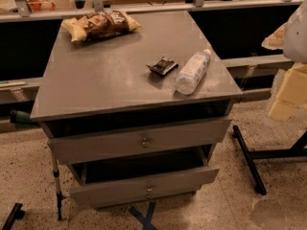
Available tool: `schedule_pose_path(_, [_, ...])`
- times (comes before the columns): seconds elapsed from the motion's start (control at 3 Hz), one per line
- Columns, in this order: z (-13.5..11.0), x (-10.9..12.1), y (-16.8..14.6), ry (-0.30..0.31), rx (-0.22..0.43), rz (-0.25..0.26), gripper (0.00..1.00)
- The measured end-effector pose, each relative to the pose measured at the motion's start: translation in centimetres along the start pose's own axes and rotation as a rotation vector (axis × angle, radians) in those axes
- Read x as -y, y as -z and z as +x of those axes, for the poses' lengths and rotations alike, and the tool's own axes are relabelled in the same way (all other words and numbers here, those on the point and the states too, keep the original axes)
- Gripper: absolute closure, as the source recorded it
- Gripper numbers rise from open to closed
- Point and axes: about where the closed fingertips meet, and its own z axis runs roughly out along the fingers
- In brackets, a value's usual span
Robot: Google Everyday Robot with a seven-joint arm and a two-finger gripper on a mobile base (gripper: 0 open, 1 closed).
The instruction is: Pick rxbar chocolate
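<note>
In the camera view the rxbar chocolate [162, 66] lies flat on the table [105, 85] just beside the clear bottle [193, 72], so the pincer [289, 92], off at the right edge, wide open, should descend steeply, clearing the bottle.

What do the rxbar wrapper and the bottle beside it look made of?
Rxbar chocolate: glossy black film, probably plastic or foil; crinkled, catching light. Bottle: clear plastic, seemingly; see-through, pale label. Claw hangs at the right edge, off the table.
</note>
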Motion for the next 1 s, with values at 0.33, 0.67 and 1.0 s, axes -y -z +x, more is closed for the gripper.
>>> schedule_pose_path(0.33, [0.0,0.0,0.0,0.0,0.0,0.0,0.0])
schedule_pose_path(0.67, [-0.7,0.8,-0.1,0.031,0.003,-0.002,0.0])
schedule_pose_path(1.0, [-2.6,4.3,-1.0,0.096,0.032,-0.022,0.0])
